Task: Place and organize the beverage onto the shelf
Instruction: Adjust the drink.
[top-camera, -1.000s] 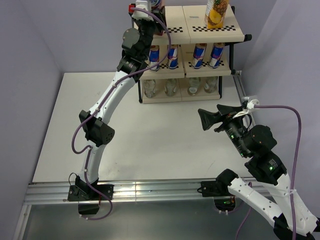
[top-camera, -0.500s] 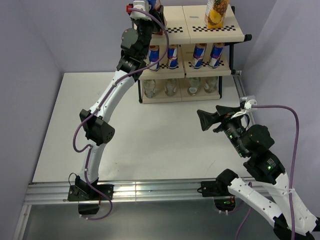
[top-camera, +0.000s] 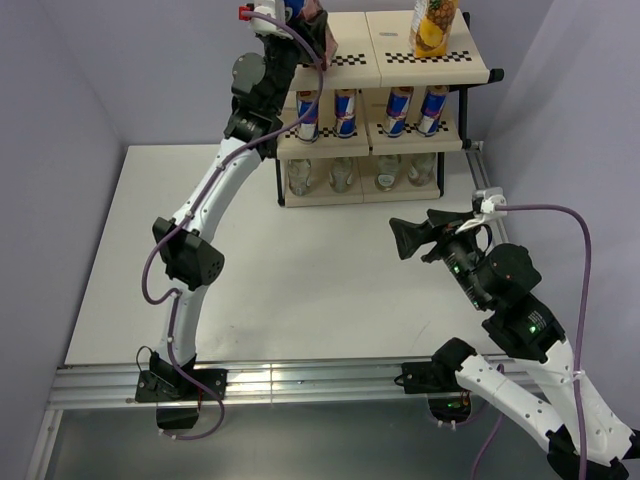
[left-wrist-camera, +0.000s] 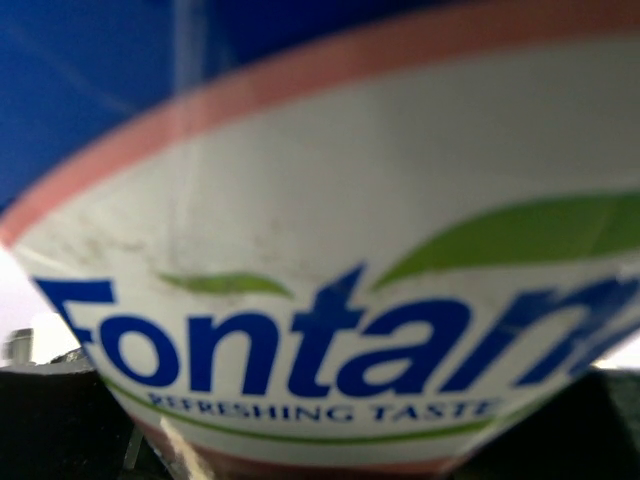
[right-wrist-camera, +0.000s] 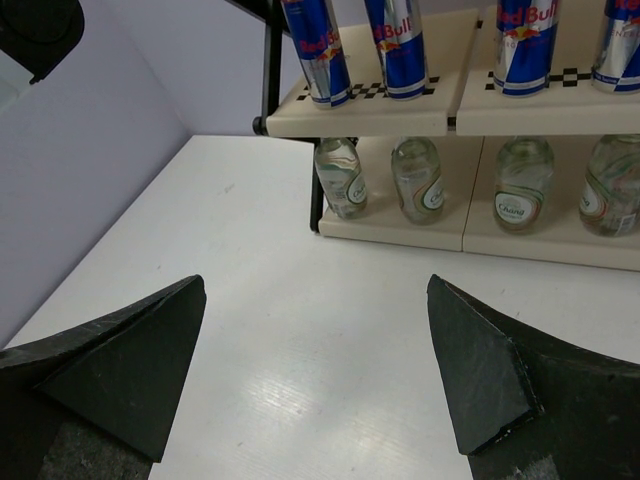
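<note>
Soft, even light comes from above; only faint shadows lie on the white table, and it gleams mildly in my right wrist view, which is sharp. My left wrist view is slightly blurred: the carton sits too close to focus.

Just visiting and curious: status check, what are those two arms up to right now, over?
Left gripper shut on blue and white carton at shelf top left. Right gripper open, empty, above table. Cans, bottles, yellow carton shelved. Nothing blocking.
</note>
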